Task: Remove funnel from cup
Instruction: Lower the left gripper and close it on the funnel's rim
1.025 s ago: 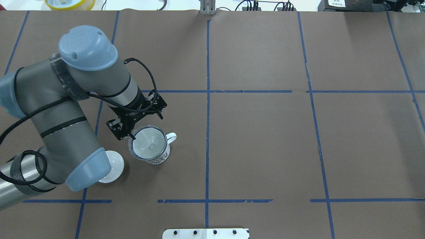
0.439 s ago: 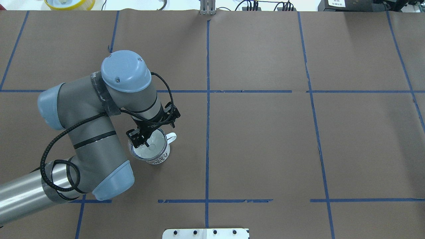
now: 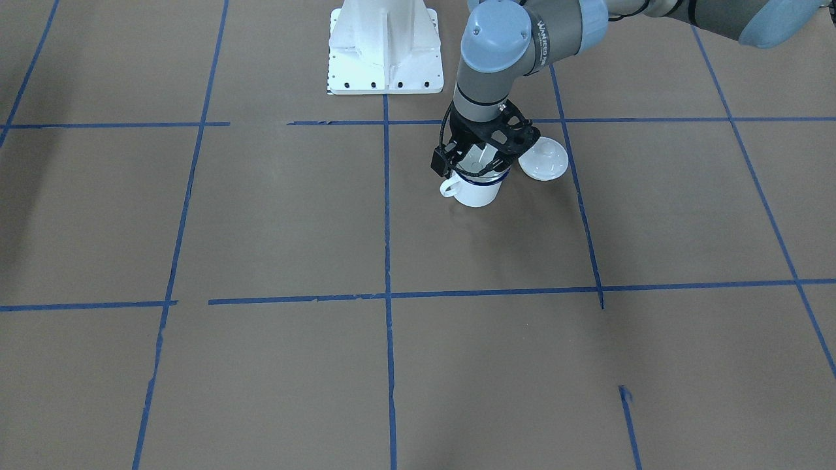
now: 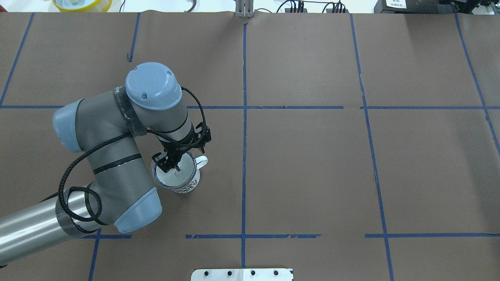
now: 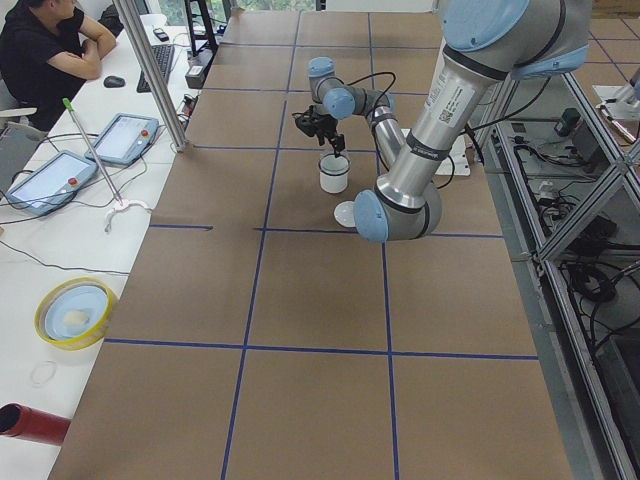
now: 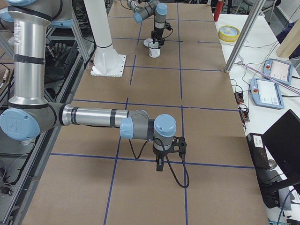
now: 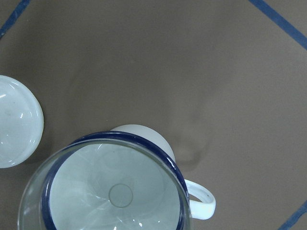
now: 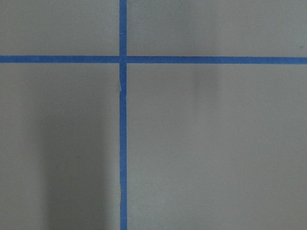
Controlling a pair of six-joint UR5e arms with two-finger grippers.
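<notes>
The white cup (image 4: 188, 186) with a dark blue rim stands on the brown table, its handle toward the right in the overhead view. The clear funnel (image 4: 176, 176) sits in its mouth. Both fill the bottom of the left wrist view, funnel (image 7: 120, 194) inside the cup's rim (image 7: 144, 140). My left gripper (image 4: 172, 167) points down over the far-left part of the funnel, fingers apart and holding nothing; the front view (image 3: 480, 163) shows it low over the cup (image 3: 477, 194). My right gripper (image 6: 159, 165) shows only in the right side view, far from the cup; it is open and holding nothing.
A round white lid (image 3: 542, 160) lies on the table right beside the cup; it also shows in the left wrist view (image 7: 14, 122), and my left arm hides it from overhead. Blue tape lines grid the table. The robot's white base plate (image 3: 384, 59) stands behind.
My left arm swung toward the cup. The gripper moved from beside the funnel's rim to over it and came down. The arm now hides the lid from overhead.
</notes>
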